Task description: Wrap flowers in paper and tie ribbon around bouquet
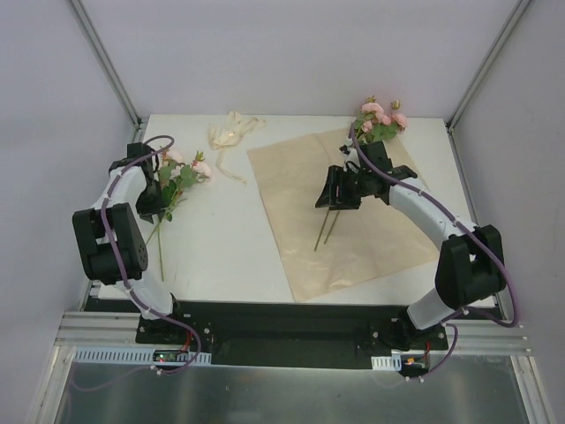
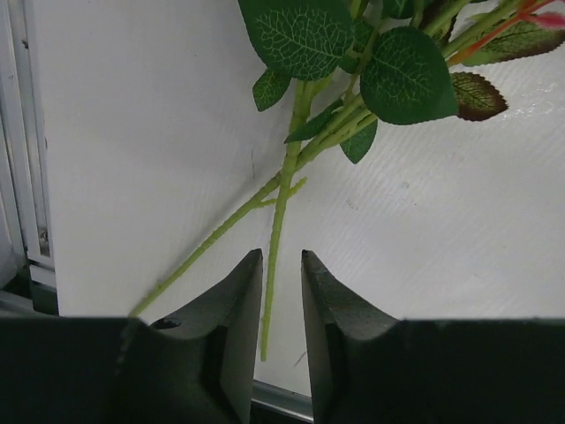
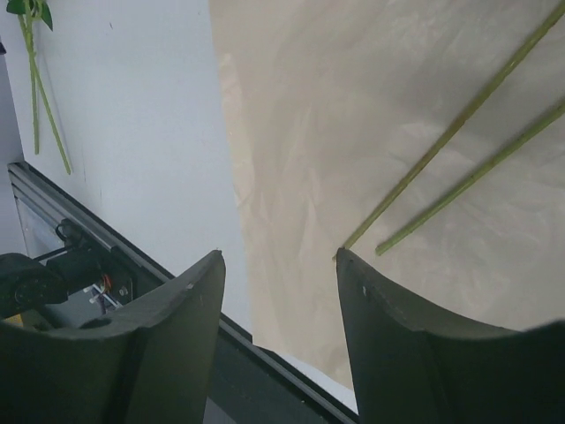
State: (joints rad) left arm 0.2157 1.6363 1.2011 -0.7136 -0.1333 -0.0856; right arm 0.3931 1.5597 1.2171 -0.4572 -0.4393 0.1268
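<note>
Pink flowers (image 1: 184, 170) with green leaves lie at the table's left, stems running toward the near edge. My left gripper (image 1: 161, 210) hovers over those stems; in the left wrist view one thin green stem (image 2: 281, 203) runs into the narrow gap of the left gripper (image 2: 282, 253), whose jaws stand slightly apart and do not pinch it. More pink flowers (image 1: 380, 119) lie at the tan paper's (image 1: 371, 238) far corner, their two stems (image 3: 459, 124) across the sheet. My right gripper (image 1: 331, 201) (image 3: 280, 253) is open and empty above the paper (image 3: 353, 132). The cream ribbon (image 1: 229, 134) lies bunched at the back.
A metal rail (image 3: 106, 238) runs along the table's near edge. Frame posts (image 1: 110, 66) stand at the back corners. The paper's near corner (image 1: 305, 296) reaches the table's front edge.
</note>
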